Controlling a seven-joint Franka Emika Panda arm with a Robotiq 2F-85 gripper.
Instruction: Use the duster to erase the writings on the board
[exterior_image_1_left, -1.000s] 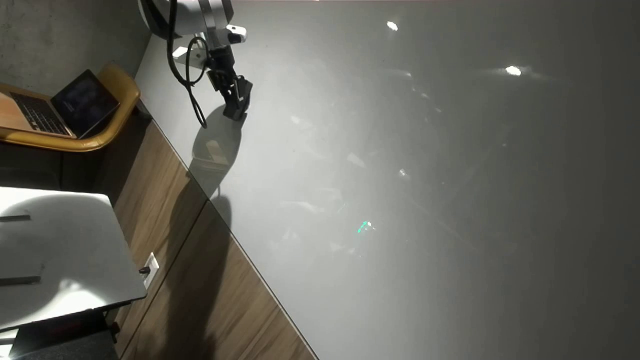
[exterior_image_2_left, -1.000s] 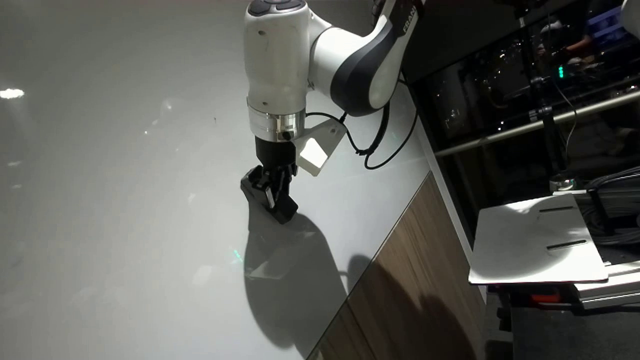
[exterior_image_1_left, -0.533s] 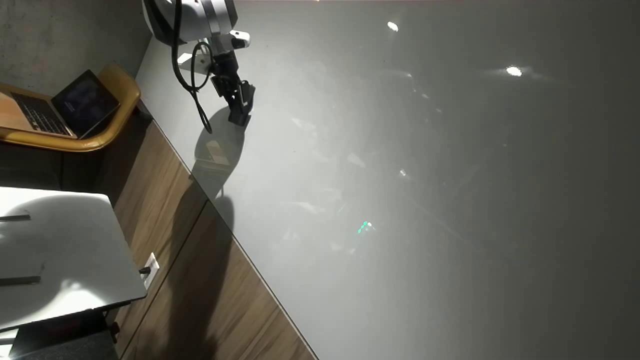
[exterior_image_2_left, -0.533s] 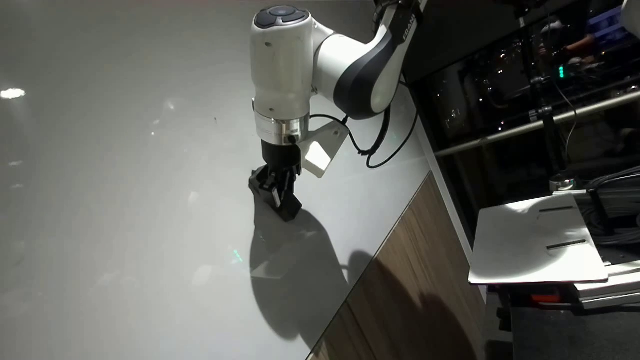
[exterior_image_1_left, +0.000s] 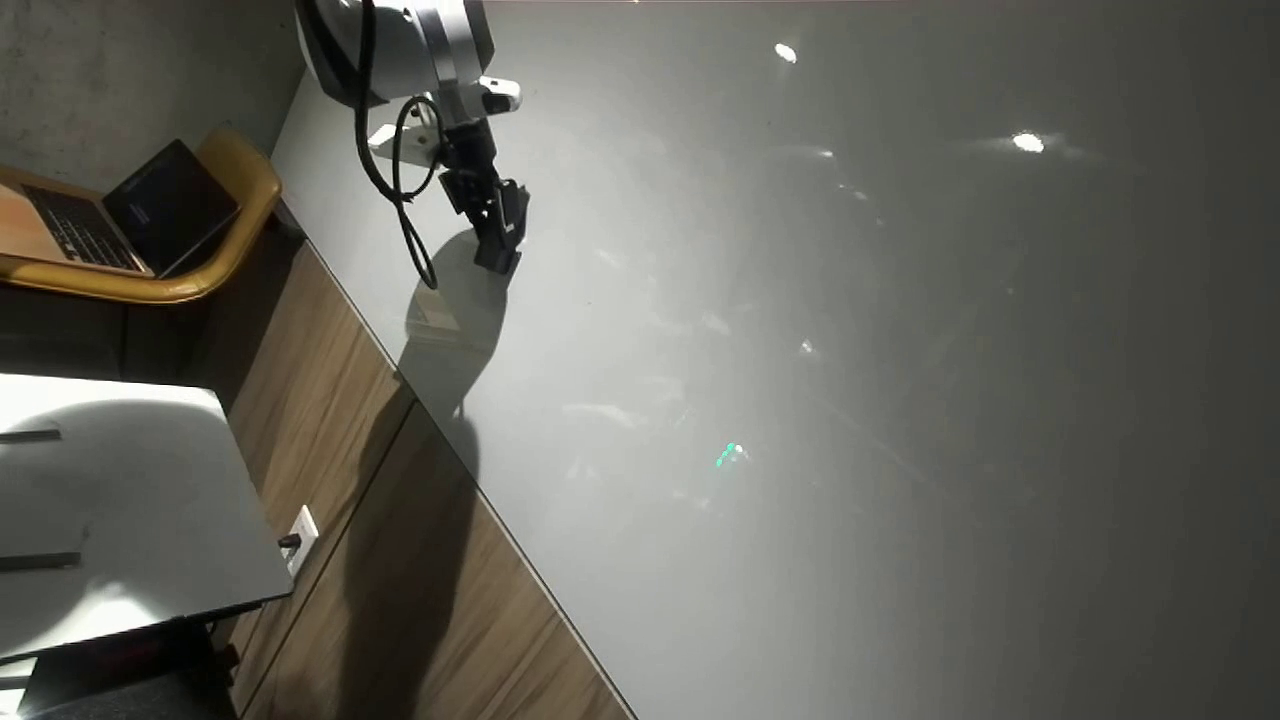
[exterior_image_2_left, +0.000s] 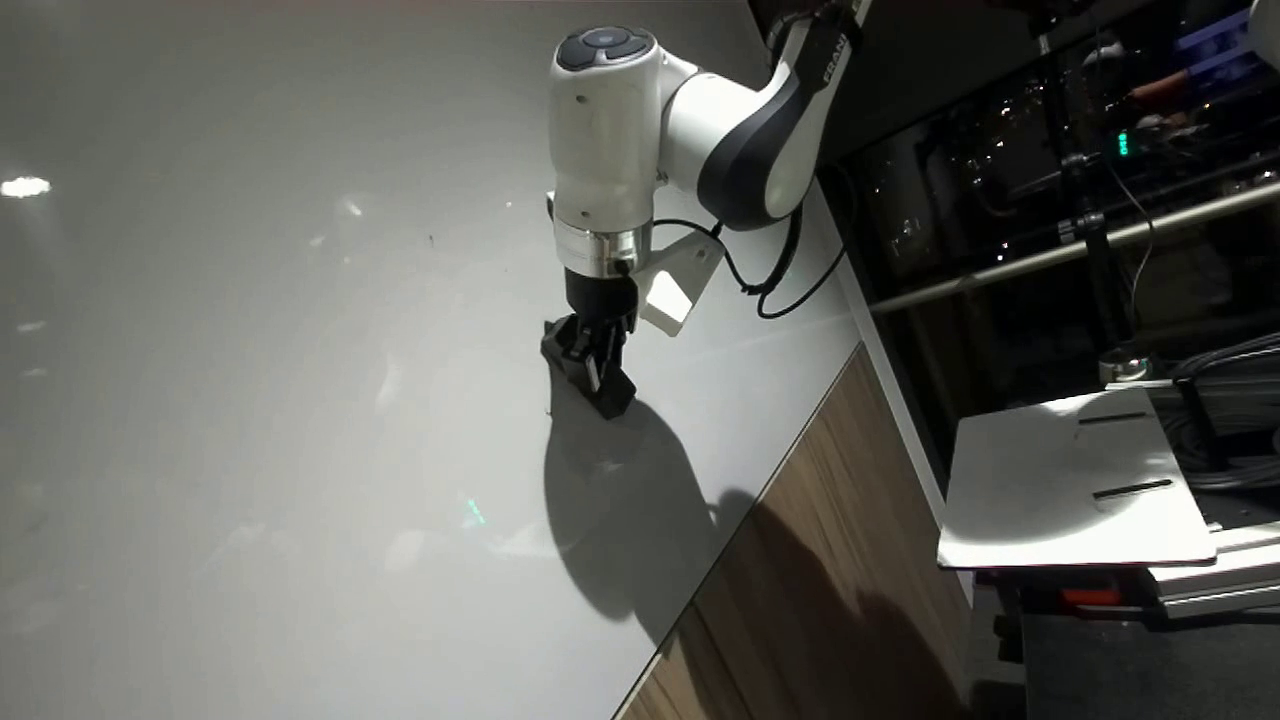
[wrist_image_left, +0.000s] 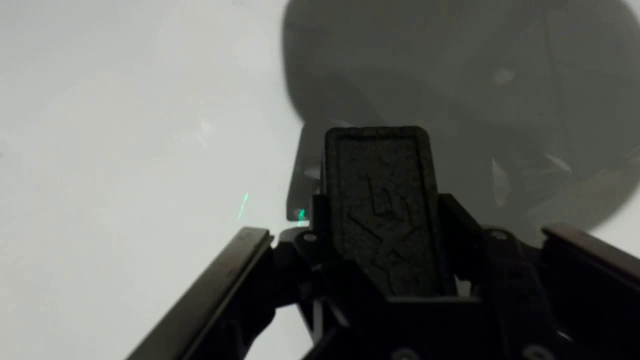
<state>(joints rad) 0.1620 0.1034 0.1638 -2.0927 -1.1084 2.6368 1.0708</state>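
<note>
Claw (wrist_image_left: 384, 215) first: it has the duster (wrist_image_left: 377, 160) clamped, one finger against each long side, and I see the duster running up the middle of the wrist view, its lower end hidden by the claw. The face turned to my camera is dark and rough, bordered by a narrow rim and scored with lines. I expect it to be light, with a fairly stiff back and perhaps a softer wiping side that I cannot see; it looks neither fragile nor slippery. I would take hold across the narrow width, about mid-length, and the grip looks near that. My worry is the duster swivelling under drag, so I would press gently and keep the hard fingers off the gloss.

Next outward is the board (exterior_image_2_left: 300, 500), pale and shiny, over which I judge the duster should glide. Both exterior views put the duster at the board, but I cannot tell whether they touch. Of the writings I can pick out nothing certain: an exterior view shows a tiny dark fleck (exterior_image_2_left: 431, 240) left of centre in the upper third of the frame, and it may be ink. Green streaks (wrist_image_left: 243, 206) left of the duster are probably reflections. Farthest out, in an exterior view, an open laptop (exterior_image_1_left: 170, 205) sits upper left of the frame.
</note>
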